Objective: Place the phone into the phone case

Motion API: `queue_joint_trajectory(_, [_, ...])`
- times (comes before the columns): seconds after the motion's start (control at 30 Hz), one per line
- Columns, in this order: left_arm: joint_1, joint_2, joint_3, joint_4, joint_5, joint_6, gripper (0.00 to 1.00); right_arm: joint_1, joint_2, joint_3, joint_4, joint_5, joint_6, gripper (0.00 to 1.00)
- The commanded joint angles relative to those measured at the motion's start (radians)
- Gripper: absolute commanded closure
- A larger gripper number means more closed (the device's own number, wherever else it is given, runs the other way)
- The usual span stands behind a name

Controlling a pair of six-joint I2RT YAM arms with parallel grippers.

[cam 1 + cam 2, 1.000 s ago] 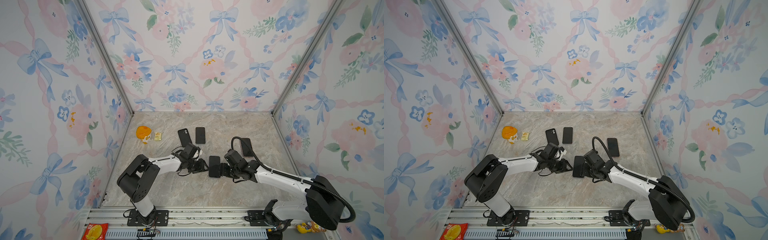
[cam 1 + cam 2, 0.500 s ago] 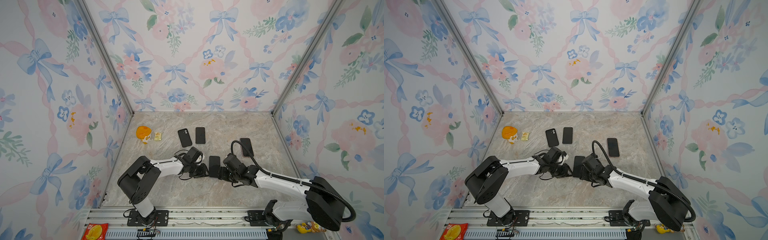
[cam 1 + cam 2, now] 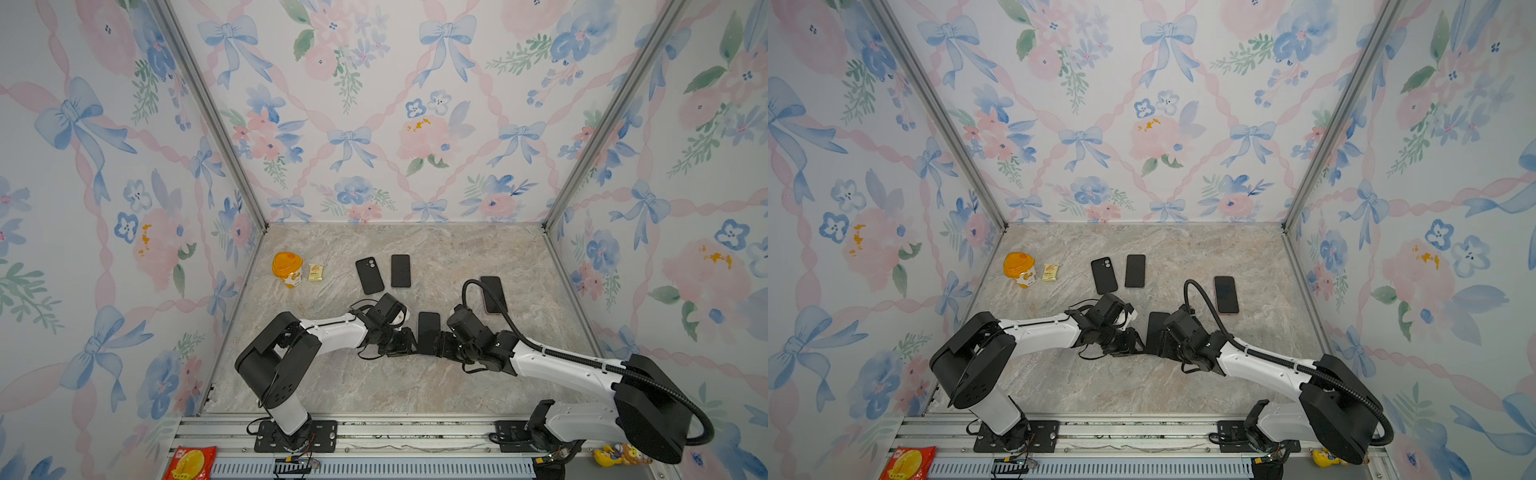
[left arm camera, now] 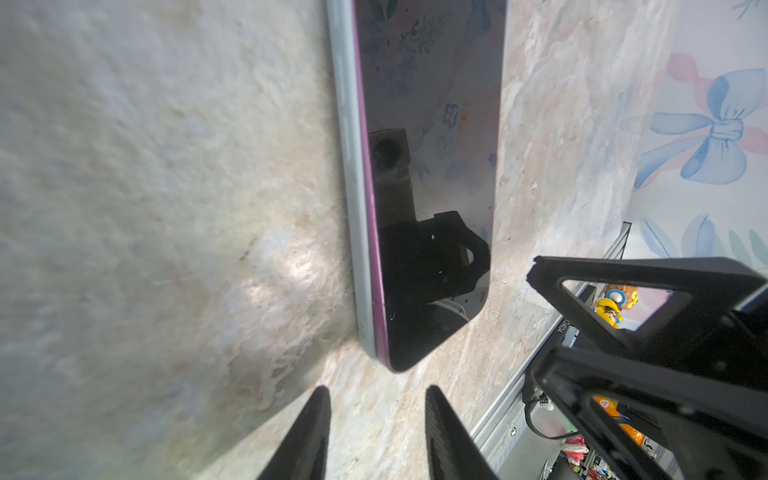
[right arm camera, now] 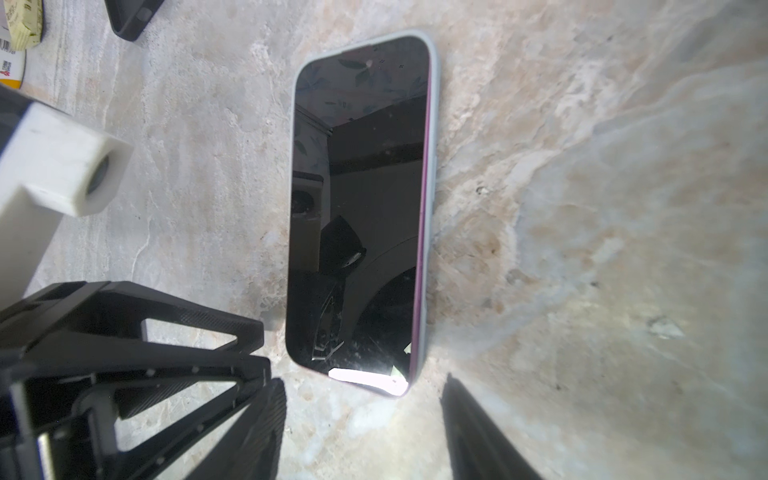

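The phone (image 3: 428, 332) (image 3: 1156, 326) lies screen up on the marble table between my two grippers. Its edge is purple, and the pale grey rim of the phone case (image 4: 349, 166) (image 5: 432, 166) shows around it. My left gripper (image 3: 409, 340) (image 4: 376, 392) is open and empty, just off the phone's (image 4: 424, 208) near corner. My right gripper (image 3: 438, 345) (image 5: 365, 386) is open too, and its fingers straddle the phone's (image 5: 361, 208) near end without touching it. The left fingers (image 5: 166, 316) show beside it.
A black case with its back up (image 3: 369, 275) and a black phone (image 3: 400, 271) lie further back. Another phone (image 3: 493, 294) lies at the right, near the right arm's cable. An orange-lidded cup (image 3: 286, 269) and a small yellow packet (image 3: 316, 272) sit at the back left.
My left gripper has slid toward the phone's near end and its jaws have narrowed a little. The phone and the right gripper have hardly moved.
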Motion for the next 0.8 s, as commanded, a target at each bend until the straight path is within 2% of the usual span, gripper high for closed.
queue_joint_trajectory(0.0, [-0.002, -0.003, 0.026, -0.038, 0.005, 0.032, 0.61, 0.002, 0.008, 0.006, 0.015, 0.011, -0.023, 0.38])
queue_joint_trajectory(0.4, [0.0, 0.015, 0.047, -0.047, -0.008, 0.028, 0.62, -0.003, 0.029, 0.002, 0.032, -0.002, -0.025, 0.38])
queue_joint_trajectory(0.77, [-0.018, 0.026, 0.048, -0.046, -0.011, 0.014, 0.7, -0.007, 0.023, -0.026, 0.044, -0.01, -0.009, 0.39])
